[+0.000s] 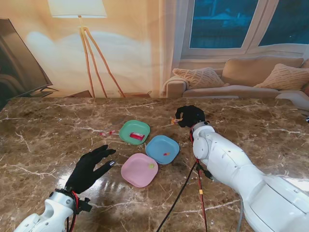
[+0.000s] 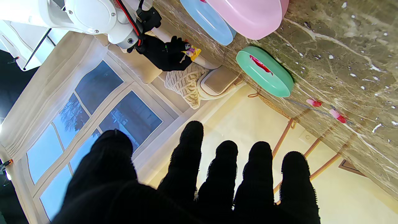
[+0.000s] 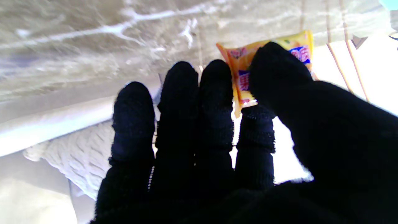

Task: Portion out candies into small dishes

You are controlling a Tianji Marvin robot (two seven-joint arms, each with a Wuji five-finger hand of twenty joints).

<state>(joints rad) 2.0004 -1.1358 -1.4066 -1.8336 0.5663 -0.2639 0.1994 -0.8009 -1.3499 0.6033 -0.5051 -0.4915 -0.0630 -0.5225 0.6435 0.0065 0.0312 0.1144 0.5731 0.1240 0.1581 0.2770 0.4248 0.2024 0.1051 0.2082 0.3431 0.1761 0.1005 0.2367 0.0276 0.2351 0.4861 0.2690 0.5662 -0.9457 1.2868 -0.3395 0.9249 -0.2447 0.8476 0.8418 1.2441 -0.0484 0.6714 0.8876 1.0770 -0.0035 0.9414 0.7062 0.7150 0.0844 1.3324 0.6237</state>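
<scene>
The yellow candy sits pinched between thumb and finger of my right robot hand, on the far side of the table, ready to carry to a dish. The green dish, blue dish and pink dish each hold a bit already. My left robot hand hovers flat, fingers spread, holding nothing. I cannot read the wrapper; fingers cover it.
</scene>
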